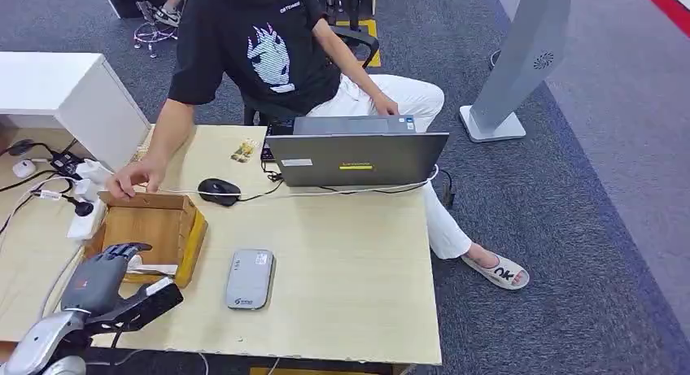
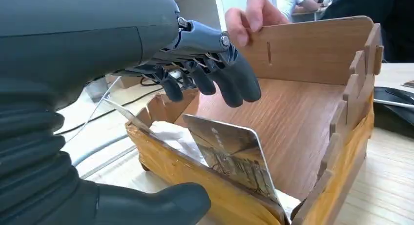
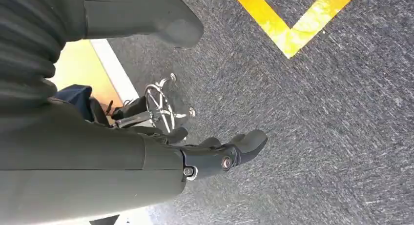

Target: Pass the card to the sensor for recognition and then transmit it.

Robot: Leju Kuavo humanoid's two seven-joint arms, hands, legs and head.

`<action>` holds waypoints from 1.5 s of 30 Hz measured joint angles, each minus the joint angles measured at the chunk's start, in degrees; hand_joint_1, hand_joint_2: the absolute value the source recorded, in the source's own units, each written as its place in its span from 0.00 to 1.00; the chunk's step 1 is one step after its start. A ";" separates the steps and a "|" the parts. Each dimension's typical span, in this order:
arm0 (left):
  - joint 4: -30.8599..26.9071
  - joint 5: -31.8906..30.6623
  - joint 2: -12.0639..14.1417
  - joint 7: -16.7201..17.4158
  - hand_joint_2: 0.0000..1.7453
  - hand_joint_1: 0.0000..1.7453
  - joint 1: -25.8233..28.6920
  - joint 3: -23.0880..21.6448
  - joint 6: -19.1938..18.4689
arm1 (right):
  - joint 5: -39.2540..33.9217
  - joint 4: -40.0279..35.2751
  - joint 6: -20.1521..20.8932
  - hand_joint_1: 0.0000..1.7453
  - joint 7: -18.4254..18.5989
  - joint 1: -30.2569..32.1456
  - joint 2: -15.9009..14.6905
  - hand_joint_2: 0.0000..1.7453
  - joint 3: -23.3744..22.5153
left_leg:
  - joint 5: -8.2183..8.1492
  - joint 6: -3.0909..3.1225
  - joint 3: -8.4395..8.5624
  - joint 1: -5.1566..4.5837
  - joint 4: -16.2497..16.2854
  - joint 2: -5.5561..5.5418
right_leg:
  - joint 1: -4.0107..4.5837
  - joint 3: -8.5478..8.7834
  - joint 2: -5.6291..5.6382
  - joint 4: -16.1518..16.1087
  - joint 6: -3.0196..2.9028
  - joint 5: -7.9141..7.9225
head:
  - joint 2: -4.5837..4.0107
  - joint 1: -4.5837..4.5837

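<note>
- Head view: the left hand (image 1: pixel 102 273) hovers over the near edge of an open wooden box (image 1: pixel 155 228) at the left end of the table (image 1: pixel 342 269); it grasps nothing, fingers spread above the box.
- Left wrist view: the card (image 2: pixel 234 156) leans tilted against the box's near wall, inside the box, beside white paper (image 2: pixel 175 139). The fingers (image 2: pixel 234 86) hang above the card, apart from it; the thumb (image 2: pixel 156 205) lies outside the near wall.
- A person's hand (image 1: pixel 130 178) rests on the box's far wall.
- The sensor (image 1: pixel 250 279), a grey flat device, lies on the table just beside the box.
- A mouse (image 1: pixel 218 190) and laptop (image 1: pixel 356 157) sit further back.
- Right wrist view: the right hand (image 3: pixel 219 154) hangs over grey carpet, fingers extended, holding nothing.
</note>
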 joint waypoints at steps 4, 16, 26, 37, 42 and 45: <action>0.13 0.00 0.00 0.00 1.00 0.31 -0.03 -0.07 0.00 | 0.00 0.00 0.00 0.00 0.00 0.00 0.00 1.00 0.00 | 0.00 0.00 0.00 0.00 0.00 0.00 | 0.00 0.00 0.00 0.00 0.00 0.00 | 0.00 0.00; 0.50 0.06 0.00 0.15 1.00 0.87 -0.21 -0.50 -0.15 | 0.20 0.00 0.04 0.00 0.00 0.00 0.00 1.00 0.00 | 0.00 0.00 0.00 0.00 0.00 0.00 | 0.00 0.00 0.00 0.00 0.00 0.00 | 0.00 0.00; 1.71 0.44 -0.13 0.15 1.00 1.00 -1.33 -0.57 -0.33 | 0.44 0.00 0.35 0.00 -0.07 0.00 -0.07 1.00 0.00 | 0.00 0.00 0.00 -0.01 0.00 0.01 | 0.00 0.01 0.00 0.00 0.00 0.00 | 0.00 0.00; 2.91 0.68 -0.90 0.09 1.00 1.00 -2.10 -0.57 -0.18 | 1.22 0.00 0.37 0.00 -0.07 -0.01 -0.33 1.00 0.00 | 0.00 0.00 0.00 -0.01 0.00 0.00 | 0.00 0.01 -0.01 0.00 0.00 0.00 | 0.00 0.02; 3.17 -0.66 -1.40 -0.11 1.00 1.00 -2.23 -0.57 1.05 | 1.47 0.00 0.35 0.00 -0.07 -0.01 -0.33 1.00 0.02 | 0.01 0.00 0.01 -0.01 0.00 -0.01 | 0.00 0.02 -0.02 0.00 0.00 0.00 | 0.00 0.00; 3.15 -1.62 -1.81 -0.22 1.00 1.00 -2.55 -0.55 2.67 | 1.55 0.00 0.35 0.00 -0.07 -0.01 -0.33 1.00 0.00 | 0.02 -0.02 0.01 -0.01 0.00 -0.01 | 0.00 0.01 -0.01 0.00 0.00 0.00 | 0.00 0.00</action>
